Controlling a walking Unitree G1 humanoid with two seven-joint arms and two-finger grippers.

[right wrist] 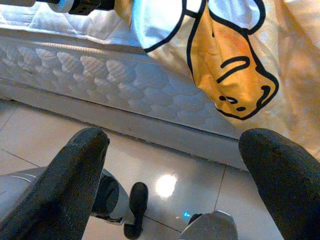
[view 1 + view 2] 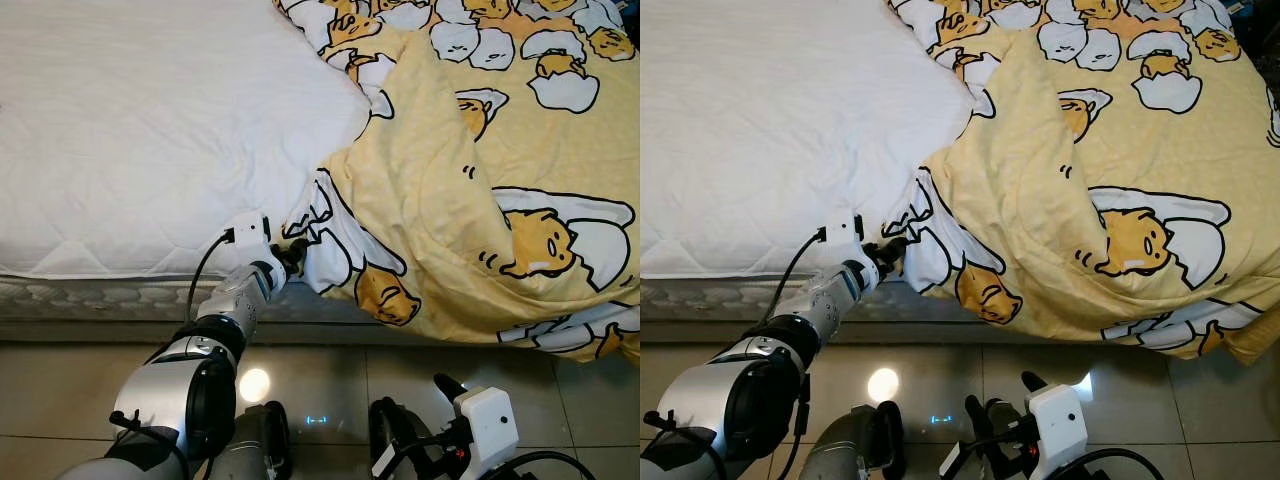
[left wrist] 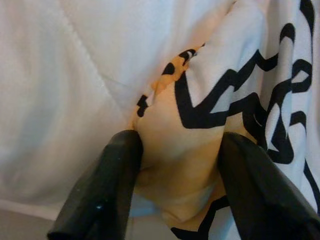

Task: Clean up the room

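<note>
A yellow blanket (image 2: 480, 180) with a cartoon egg pattern lies bunched over the right half of the bed, and its lower edge hangs over the bed's front side. My left gripper (image 2: 293, 255) reaches to the blanket's left corner at the mattress edge. In the left wrist view both black fingers (image 3: 107, 185) stand on either side of a fold of the blanket (image 3: 180, 150), and the left gripper (image 3: 175, 165) is still partly open around it. My right gripper (image 1: 175, 165) hangs low over the floor in front of the bed, open, with nothing between its fingers.
The white quilted mattress cover (image 2: 150, 130) is bare on the left half of the bed. The mattress's padded side (image 1: 100, 75) faces me, with glossy beige floor tiles (image 2: 330, 375) below it. My own legs and feet stand close to the bed.
</note>
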